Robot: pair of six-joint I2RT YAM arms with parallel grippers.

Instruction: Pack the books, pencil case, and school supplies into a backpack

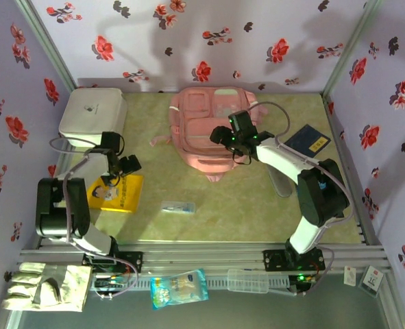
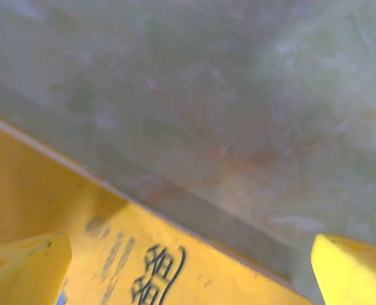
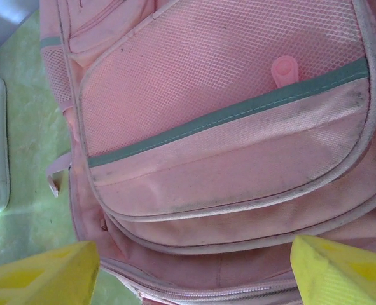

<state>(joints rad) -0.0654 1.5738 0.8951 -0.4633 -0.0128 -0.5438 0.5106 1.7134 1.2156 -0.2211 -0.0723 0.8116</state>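
The pink backpack (image 1: 195, 116) lies flat at the upper centre of the top view. The right gripper (image 3: 191, 273) hovers over it, jaws spread wide and empty. The yellow book (image 1: 123, 199) lies at the left, and the left gripper (image 2: 188, 273) hangs over its edge, even wider and holding nothing. A dark navy book (image 1: 308, 140) lies at the right, and a small clear packet (image 1: 178, 207) at lower centre.
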